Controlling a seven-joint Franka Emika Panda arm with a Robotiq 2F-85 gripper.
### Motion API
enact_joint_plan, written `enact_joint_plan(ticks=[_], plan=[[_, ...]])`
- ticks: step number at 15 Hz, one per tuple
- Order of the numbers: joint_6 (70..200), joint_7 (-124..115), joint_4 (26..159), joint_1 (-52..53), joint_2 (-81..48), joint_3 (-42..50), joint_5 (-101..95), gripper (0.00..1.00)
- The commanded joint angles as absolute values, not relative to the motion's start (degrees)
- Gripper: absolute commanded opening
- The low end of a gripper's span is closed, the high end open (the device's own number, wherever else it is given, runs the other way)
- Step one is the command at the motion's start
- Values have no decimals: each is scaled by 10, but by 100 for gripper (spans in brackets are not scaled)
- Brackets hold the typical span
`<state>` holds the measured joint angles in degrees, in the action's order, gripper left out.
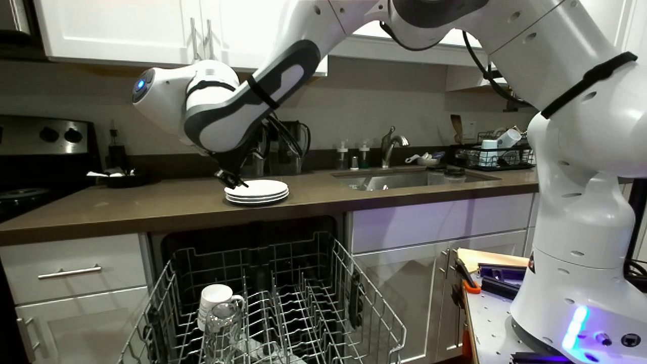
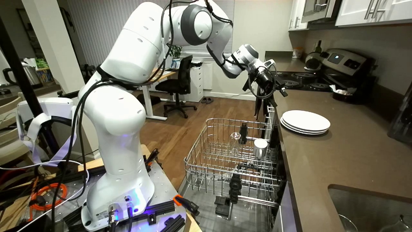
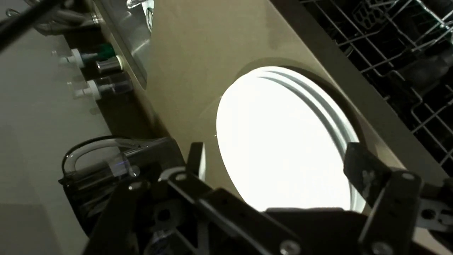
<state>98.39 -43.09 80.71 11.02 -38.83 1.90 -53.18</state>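
Jaws spread wide and empty, your black two-fingered hand (image 3: pixel 276 159) hangs near the stack of three round white plates (image 2: pixel 304 121) on the flat brown tabletop (image 2: pixel 351 148).

three white plates (image 1: pixel 257 187), stacked up, that's three! one white mug (image 1: pixel 212 296) in the dishwasher rack (image 1: pixel 368 283), and one clear glass (image 1: pixel 222 328) near it. across by the sink (image 1: pixel 399 180), two pump bottles (image 1: pixel 342 157), one faucet (image 1: pixel 388 146). down on the floor (image 2: pixel 154 135), two shoes (image 2: pixel 209 100) and one black office chair (image 2: pixel 184 72). and one robot arm (image 1: pixel 333 25), just the one!
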Motion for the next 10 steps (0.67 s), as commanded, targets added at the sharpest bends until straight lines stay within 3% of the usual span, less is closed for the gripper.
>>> enact_joint_plan(ticks=[1,10], plan=[[986,-419,805,111,-391,20,-509,100],[999,-409,791,117,-405,22,-500,100]])
